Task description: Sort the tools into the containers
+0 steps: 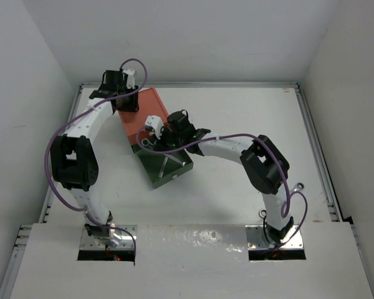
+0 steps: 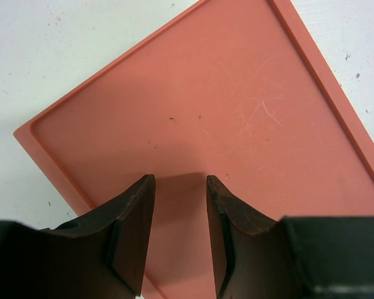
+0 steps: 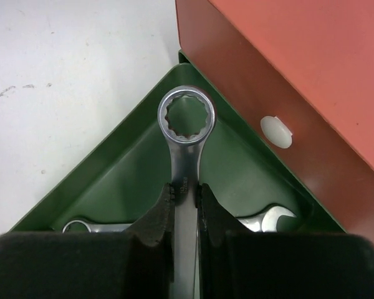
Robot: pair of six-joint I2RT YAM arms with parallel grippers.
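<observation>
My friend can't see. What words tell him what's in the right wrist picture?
The right gripper pinches a silver wrench, ring end pointing into a corner of the open green drawer. Two more wrenches lie inside, below the red drawer with a white knob.

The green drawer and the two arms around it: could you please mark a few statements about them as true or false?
1. The right arm's jaws are shut on a wrench whose ring end reaches out over the green drawer. True.
2. Apart from that held wrench, the green drawer has nothing in it. False: two more wrenches lie in it, one to the left and one to the right of the jaws.
3. The orange-red drawer is pulled out as well. False: it looks pushed in, with its white knob on the shut front.
4. The left arm's jaws stand open above the box's orange-red top, with nothing between them. True.
</observation>
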